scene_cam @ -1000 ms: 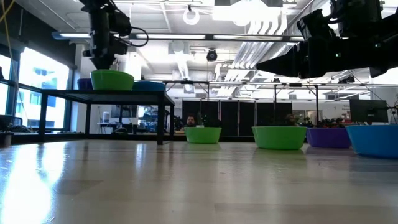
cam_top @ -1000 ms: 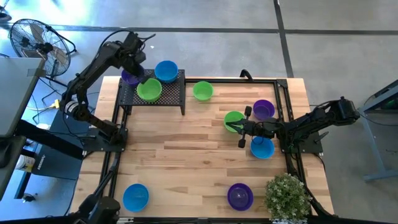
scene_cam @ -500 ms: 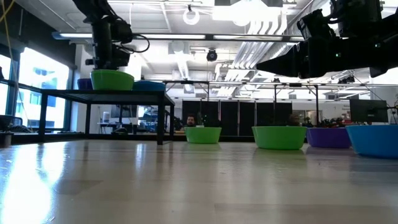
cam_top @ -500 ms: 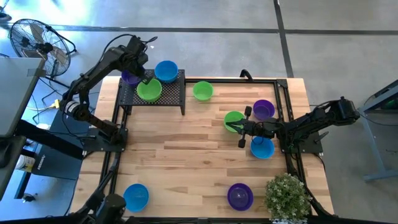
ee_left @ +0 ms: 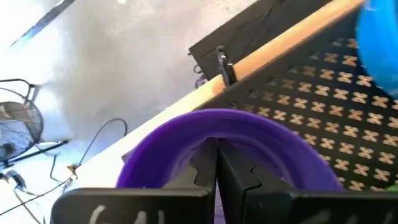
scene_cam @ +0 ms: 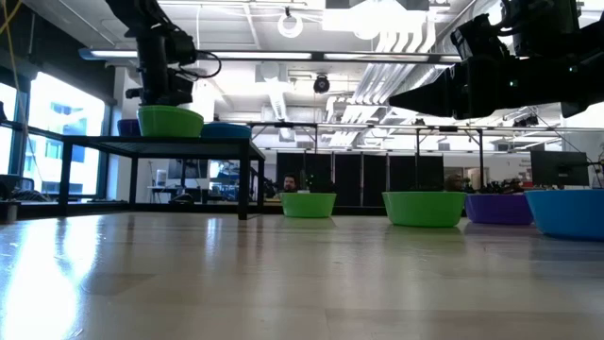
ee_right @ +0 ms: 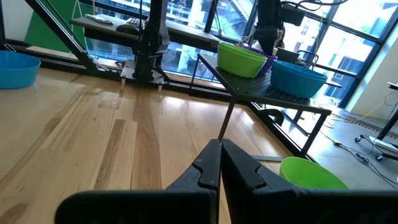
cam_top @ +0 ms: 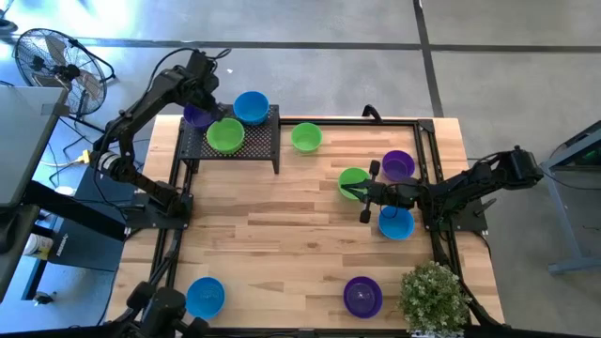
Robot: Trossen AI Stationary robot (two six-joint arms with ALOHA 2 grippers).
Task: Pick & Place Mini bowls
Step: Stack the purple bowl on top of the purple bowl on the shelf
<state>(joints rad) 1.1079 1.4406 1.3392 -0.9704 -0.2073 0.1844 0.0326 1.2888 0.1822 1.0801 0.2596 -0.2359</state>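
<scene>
Mostly hidden purple bowl [ee_left: 217,140] on rack [cam_top: 254,139], left hand [ee_left: 216,177] shut over its inside; right hand [ee_right: 221,167] closed, empty.

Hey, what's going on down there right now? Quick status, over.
Left end effector shut at purple mini bowl on rack. Right end effector shut, empty, beside green mini bowl. Nothing blocking.
</scene>
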